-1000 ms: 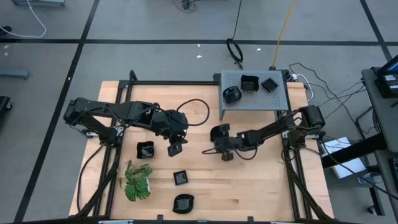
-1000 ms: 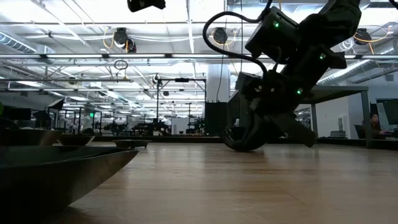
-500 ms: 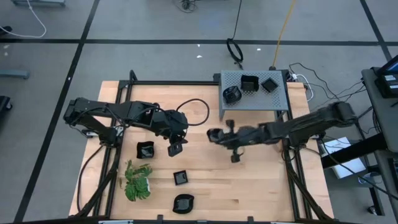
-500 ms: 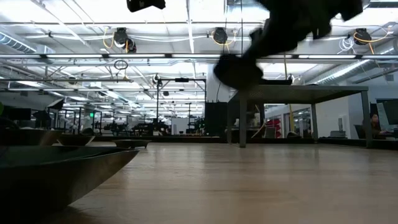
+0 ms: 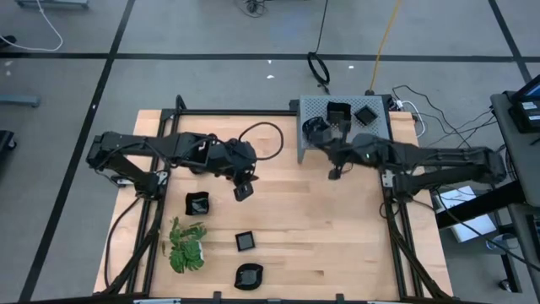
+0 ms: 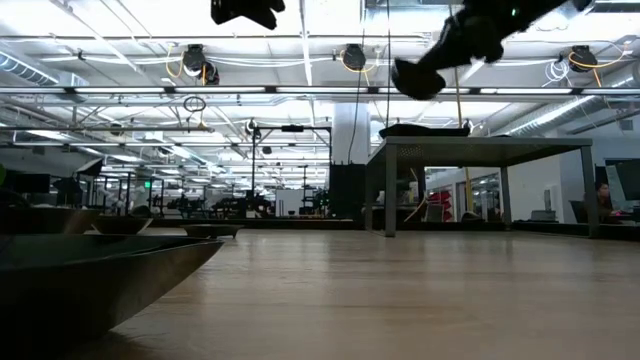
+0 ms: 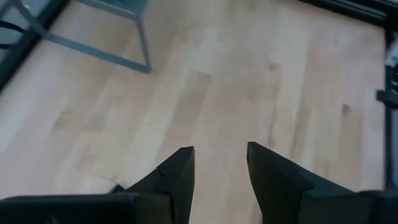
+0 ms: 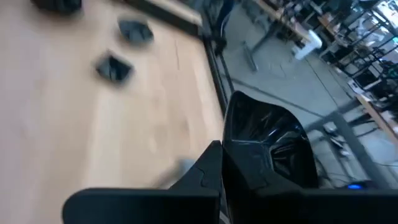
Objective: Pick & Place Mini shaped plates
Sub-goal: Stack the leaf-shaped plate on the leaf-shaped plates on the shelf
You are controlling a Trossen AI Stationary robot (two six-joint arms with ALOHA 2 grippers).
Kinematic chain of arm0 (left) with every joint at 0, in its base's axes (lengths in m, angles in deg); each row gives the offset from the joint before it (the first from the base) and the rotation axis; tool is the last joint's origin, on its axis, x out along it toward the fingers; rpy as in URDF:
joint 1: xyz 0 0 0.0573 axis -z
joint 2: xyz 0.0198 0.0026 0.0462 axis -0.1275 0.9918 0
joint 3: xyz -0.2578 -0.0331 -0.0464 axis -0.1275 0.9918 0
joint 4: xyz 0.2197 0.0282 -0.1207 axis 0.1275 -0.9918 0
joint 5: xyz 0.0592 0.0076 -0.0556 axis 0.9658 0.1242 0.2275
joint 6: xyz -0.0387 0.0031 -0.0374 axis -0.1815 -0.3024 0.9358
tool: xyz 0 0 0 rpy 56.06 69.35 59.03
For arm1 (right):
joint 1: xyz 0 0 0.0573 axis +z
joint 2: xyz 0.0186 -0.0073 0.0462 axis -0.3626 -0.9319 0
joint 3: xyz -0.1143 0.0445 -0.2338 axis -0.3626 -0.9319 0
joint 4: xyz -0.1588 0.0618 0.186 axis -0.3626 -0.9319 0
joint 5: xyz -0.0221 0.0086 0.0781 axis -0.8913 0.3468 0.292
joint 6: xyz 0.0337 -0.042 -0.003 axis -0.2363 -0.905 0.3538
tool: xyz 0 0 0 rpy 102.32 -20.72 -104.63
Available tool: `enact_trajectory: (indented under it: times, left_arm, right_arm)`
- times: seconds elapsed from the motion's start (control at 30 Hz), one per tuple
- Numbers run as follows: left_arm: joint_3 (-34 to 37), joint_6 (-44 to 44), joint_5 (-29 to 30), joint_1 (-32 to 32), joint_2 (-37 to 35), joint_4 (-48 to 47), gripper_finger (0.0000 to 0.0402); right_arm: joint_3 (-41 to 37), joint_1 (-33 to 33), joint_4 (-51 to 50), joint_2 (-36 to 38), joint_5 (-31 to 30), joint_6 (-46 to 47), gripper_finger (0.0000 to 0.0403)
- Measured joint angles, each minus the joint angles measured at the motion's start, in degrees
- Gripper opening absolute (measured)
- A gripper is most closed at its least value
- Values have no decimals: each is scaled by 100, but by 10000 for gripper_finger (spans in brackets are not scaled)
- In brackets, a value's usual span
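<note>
beside grey box (image 5: 342, 123), right pincer (image 8: 221, 163) clamping plate (image 8: 267, 146)

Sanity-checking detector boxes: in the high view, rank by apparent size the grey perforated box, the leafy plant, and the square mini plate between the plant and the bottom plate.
1. grey perforated box
2. leafy plant
3. square mini plate

I'm in a big open lab / industrial workspace, not a home. My wooden table (image 5: 337, 236) sits on a black metal frame (image 5: 396, 228) over grey floor (image 5: 211, 34) marked with dark tape lines, cables (image 5: 422, 110) trailing off it. Looking level across the tabletop: exposed ceiling with long light strips (image 6: 150, 50), pipes and trusses, rows of workbenches (image 6: 200, 205) far back, and a person seated at a desk (image 6: 605, 200) at the edge.
</note>
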Motion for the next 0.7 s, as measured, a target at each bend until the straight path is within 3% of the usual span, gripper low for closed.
enact_trajectory:
  times: [0.17,0.37,0.7]
  left_arm:
    - [0,-168,278,-213,0,268,150]
    - [0,-246,539,-437,0,696,150]
    - [0,-328,571,-761,0,1186,150]
  right_arm:
    - [0,-984,-173,-84,1029,-786,0]
    - [4,-1759,-89,-222,1832,-1654,0]
    - [4,-1987,-158,-363,2005,-2393,0]
